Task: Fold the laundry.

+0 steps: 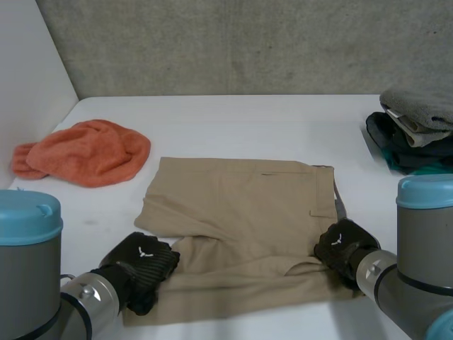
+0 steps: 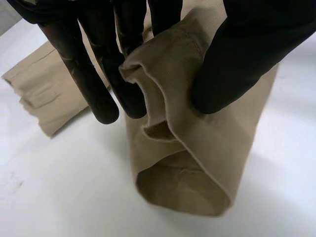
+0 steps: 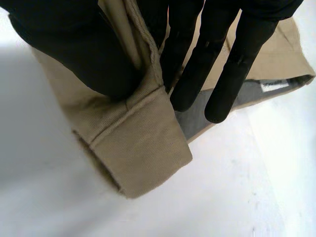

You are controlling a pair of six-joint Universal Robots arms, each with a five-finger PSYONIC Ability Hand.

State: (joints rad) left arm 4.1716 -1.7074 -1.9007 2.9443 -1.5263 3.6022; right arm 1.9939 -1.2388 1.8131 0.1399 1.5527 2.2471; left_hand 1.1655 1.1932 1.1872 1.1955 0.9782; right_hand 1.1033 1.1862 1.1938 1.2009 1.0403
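Khaki shorts lie spread flat on a white desk, filling the middle and lower middle of the head view, with the waistband and a belt loop toward the right and the legs toward the left. The robot's left hand, black and jointed, sits at the lower left of the frame on the near left corner of the shorts, at a leg hem. In the left wrist view that hand's thumb presses the outside of the hem while its fingers reach in from the other side, so the hem is pinched between them and the leg opening hangs open like a tube below the fingertips, raised a little off the desk. The robot's right hand is at the lower right of the head view on the near right corner of the shorts. In the right wrist view its thumb lies on the outer face of a stitched band of cloth and its fingers close in from behind, pinching that edge; a grey inner lining shows just beside the fingertips. An orange towel lies crumpled at the middle left of the head view, apart from the shorts. A stack of folded clothes, grey over dark and teal, sits at the right edge. A concrete wall runs behind the desk.
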